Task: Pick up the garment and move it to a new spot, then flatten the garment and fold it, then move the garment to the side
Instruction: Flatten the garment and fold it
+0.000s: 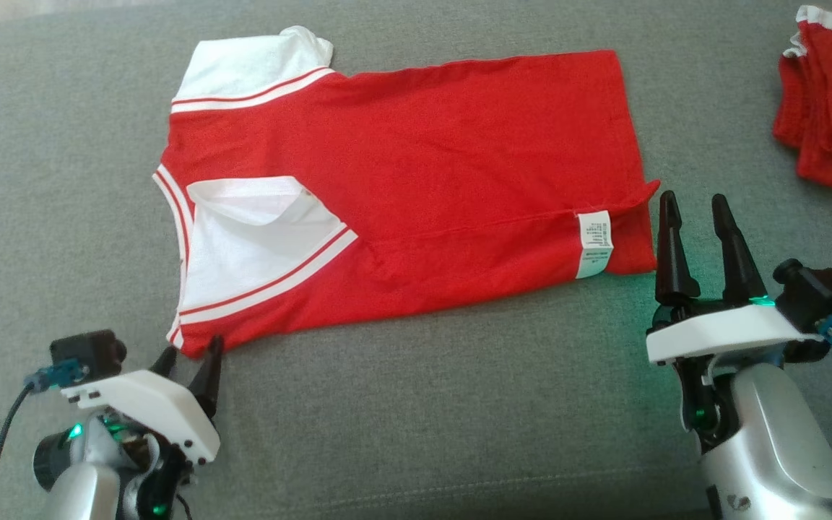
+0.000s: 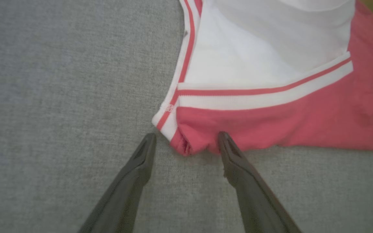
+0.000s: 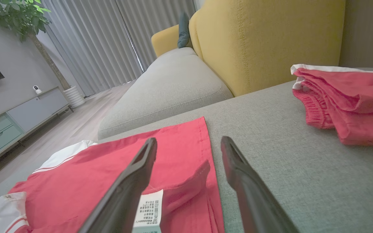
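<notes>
1. Plainly, the left gripper [image 1: 192, 349] sits low at the near left with its jaws apart. The garment's near-left corner lies between the fingertips, and nothing is pinched yet.
2. The garment [image 1: 423, 180], a red shirt with white sleeves, lies flat along the grey sofa cushion [image 1: 423, 419], shoulders to the left and hem to the right. Its long sides look folded in, so the near white sleeve [image 1: 257, 238] rests on top of the red.
3. It reads as a light, limp knit. It should weigh little, sag between two holds and drag on the rough cushion. The stacked layers could slide apart unless a pinch takes all of them.
4. The best holds, I judge, are the two near corners: the striped shoulder corner at the left fingers, and the hem corner just past the care label [image 1: 594, 243].
5. The right gripper [image 1: 694, 198] stands just beside that hem corner without touching it, jaws apart and holding nothing.
6. Well apart at the far right lie bunched red clothes [image 1: 831, 108], which are best left alone
</notes>
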Robot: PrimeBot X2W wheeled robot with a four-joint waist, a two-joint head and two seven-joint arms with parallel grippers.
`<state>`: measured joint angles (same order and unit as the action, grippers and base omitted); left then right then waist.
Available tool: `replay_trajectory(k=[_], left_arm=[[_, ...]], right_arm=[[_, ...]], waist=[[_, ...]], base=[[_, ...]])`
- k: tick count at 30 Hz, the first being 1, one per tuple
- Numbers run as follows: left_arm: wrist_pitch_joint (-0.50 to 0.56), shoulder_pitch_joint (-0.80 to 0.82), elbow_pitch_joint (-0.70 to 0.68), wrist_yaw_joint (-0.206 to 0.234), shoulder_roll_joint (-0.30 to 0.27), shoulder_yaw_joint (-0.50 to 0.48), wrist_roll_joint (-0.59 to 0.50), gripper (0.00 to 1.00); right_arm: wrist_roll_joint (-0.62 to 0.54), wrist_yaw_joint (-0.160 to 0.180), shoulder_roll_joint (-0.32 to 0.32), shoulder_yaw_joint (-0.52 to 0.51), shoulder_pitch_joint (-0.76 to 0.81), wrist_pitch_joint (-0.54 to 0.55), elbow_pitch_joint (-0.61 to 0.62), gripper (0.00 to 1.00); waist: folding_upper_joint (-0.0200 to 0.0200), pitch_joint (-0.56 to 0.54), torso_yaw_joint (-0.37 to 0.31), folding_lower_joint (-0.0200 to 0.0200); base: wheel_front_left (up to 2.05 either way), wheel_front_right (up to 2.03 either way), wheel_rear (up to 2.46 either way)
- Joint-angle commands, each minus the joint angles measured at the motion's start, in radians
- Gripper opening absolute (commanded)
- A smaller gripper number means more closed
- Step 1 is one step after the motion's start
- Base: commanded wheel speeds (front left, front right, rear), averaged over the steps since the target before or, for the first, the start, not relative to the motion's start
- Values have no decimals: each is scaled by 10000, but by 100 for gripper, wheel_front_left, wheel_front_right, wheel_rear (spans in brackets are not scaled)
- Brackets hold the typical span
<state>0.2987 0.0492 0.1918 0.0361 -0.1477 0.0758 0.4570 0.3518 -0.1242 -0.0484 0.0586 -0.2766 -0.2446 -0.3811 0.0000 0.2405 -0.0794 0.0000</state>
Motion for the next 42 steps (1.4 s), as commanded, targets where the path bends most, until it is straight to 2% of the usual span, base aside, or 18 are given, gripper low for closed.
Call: replay_trajectory(k=[1, 7, 8, 10, 11, 15, 25, 37, 38, 39, 42], left_arm=[[47, 319, 32, 123, -176, -431, 95, 100], [65, 461, 435, 185, -216, -456, 133, 100], [59, 478, 482, 172, -222, -449, 145, 96], [9, 506, 503, 133, -207, -409, 159, 38], [-45, 514, 474, 96, -193, -391, 175, 0], [-354, 522, 236, 38, -173, -396, 190, 0], [-1140, 339, -861, 110, -11, -513, 251, 0], [-1435, 53, -1511, 188, 205, -329, 294, 0], [-1457, 43, -1510, 189, 214, -318, 299, 0], [-1485, 35, -1511, 188, 223, -309, 306, 0], [-1582, 26, -1508, 181, 234, -294, 317, 0]], right_arm=[[17, -65, -18, 270, -103, 69, 379, 100], [14, -65, -18, 282, -107, 90, 430, 100], [12, -65, -18, 277, -103, 88, 424, 100], [11, -65, -18, 255, -77, 86, 408, 100], [6, -65, -18, 236, -63, 85, 388, 100], [-101, -65, -18, 119, -21, 290, 135, 100], [-584, -65, -18, -139, 7, 1772, -1048, 100], [-638, -65, -18, -219, -524, 2366, -2400, 99], [-615, -65, -18, -136, -567, 2389, -2491, 76], [-551, -65, -18, -38, -606, 2401, -2560, 48], [-371, -65, -18, 199, -681, 2388, -2717, 22]], waist=[[0, 38, -65, 0], [0, 91, -198, 0], [0, 94, -216, 0], [0, 87, -240, 0], [0, 81, -245, 0], [0, 39, -218, 0], [0, -59, 117, 0], [0, -186, 490, 0], [0, -213, 495, 0], [0, -239, 496, 0], [0, -339, 476, 0]], base=[[0, 0, 0], [0, 0, 0], [0, 0, 0], [0, 0, 0], [0, 0, 0], [0, 0, 0], [0, 0, 0], [0, 0, 0], [0, 0, 0], [0, 0, 0], [0, 0, 0]])
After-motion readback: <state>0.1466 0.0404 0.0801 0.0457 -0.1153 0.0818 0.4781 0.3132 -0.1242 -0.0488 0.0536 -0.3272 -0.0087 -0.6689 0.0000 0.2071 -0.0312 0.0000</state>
